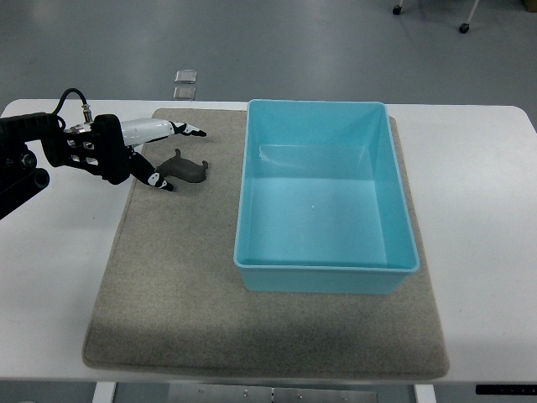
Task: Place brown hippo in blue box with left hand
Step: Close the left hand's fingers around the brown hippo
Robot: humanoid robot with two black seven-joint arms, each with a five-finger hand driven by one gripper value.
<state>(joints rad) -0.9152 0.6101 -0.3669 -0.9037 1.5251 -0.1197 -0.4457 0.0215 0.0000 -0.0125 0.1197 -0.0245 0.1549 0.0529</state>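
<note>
A small dark brown hippo [185, 168] lies on the grey mat [168, 285], left of the blue box [323, 269]. The box is open-topped and holds nothing. My left hand [172, 155] reaches in from the left edge and hovers just left of the hippo. Its fingers [159, 179] are spread, with one white finger above the toy and dark ones below-left of it. They do not hold the hippo. The right arm does not show.
The mat covers the middle of a white table [478, 210]. Two small clear squares [185, 82] lie on the floor beyond the table's far edge. Chair castors [463, 28] show at the top right.
</note>
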